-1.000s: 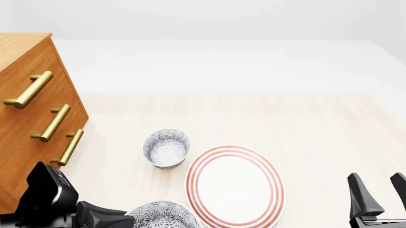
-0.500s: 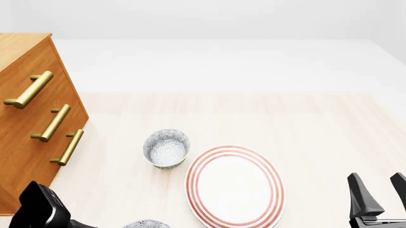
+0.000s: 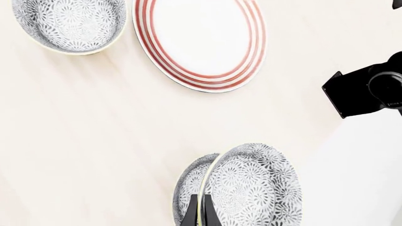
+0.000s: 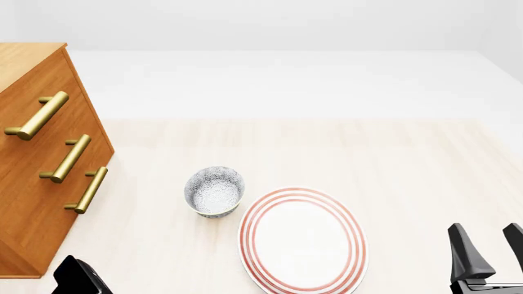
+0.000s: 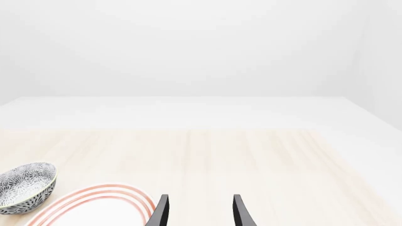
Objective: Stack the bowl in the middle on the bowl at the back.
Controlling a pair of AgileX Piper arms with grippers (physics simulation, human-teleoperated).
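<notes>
Left claw [image 3: 198, 214] holding a bowl; three bowls [image 3: 70, 23]

Three speckled bowls: the bowl in the middle [image 3: 251, 188], the bowl at the back [image 4: 214, 191] and one more. One red-ringed plate [image 4: 302, 240]. One wooden drawer cabinet [image 4: 33, 171] carries three brass handles [image 4: 67, 158].

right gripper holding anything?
No. In the right wrist view the right gripper is open with only bare table between its fingers; the plate lies beside it, untouched.
</notes>
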